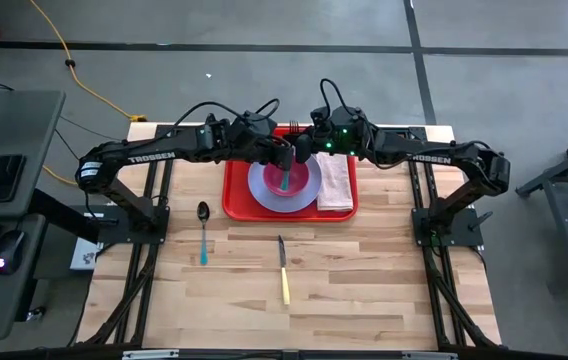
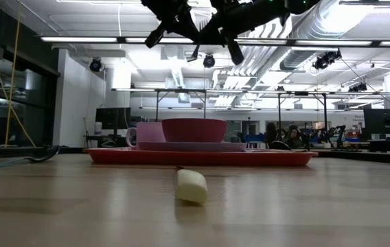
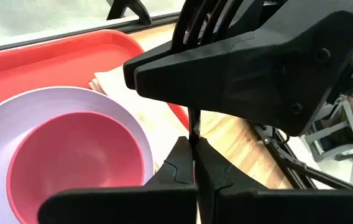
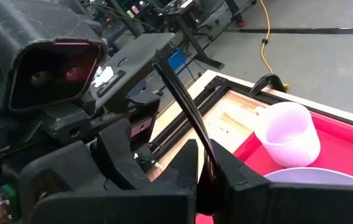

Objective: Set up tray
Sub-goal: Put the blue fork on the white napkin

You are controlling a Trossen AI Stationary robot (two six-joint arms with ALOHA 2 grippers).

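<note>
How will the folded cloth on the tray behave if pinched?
Cloth probably floppy: it lies flat in soft layers, so a pinched edge would likely lift alone and unfold. Likely light; a push may bunch it against the tray rim rather than slide.

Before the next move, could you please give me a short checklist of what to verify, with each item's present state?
1. tray carries the plate, bowl, mug and napkin: ok.
2. left gripper shut on a thin dark strip: ok.
3. right gripper shut on a thin dark strip as well: ok; whether it is the same one, cannot tell.
4. Both grippers well above the bowl: ok in the low view.
5. spoon and knife on the tray: not ok, both lie on the table.
</note>
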